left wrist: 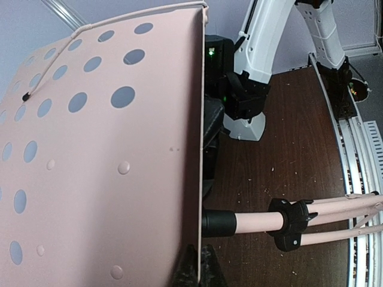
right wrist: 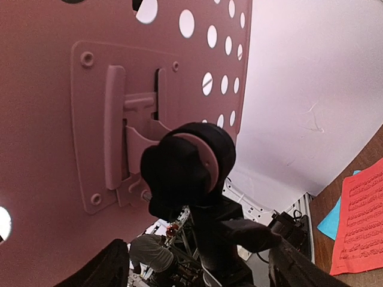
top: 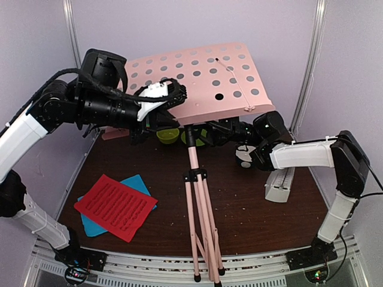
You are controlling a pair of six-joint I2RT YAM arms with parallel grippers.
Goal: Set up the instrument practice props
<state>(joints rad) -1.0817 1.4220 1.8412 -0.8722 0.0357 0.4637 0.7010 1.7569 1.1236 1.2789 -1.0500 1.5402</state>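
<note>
The dark brown table (top: 251, 221) carries everything but the pale pink music stand (top: 203, 84), which is held up above it. The stand's tripod legs hang in the air toward the front edge, and its perforated desk is tilted above the back of the table. The left gripper (top: 176, 98) comes in from the left and is clamped on the edge of the desk. In the left wrist view its dark fingers (left wrist: 206, 269) sit on either side of that thin edge. The right gripper (right wrist: 197, 248) reaches under the desk from the right with its jaws apart. They flank the stand's black neck below the black knob (right wrist: 185, 170) on the back bracket, and no contact shows. The red page (top: 116, 206) lies flat at front left, overlapping the cyan page (top: 136, 181), which shows at its far and near corners. The white metronome (top: 279, 185) stands at the right, just below the right forearm, well apart from the pages. Lime-green dishes (top: 167, 135) sit at the back under the desk, partly hidden. A small white-and-dark bowl (top: 244, 156) rests near the right wrist.
</note>
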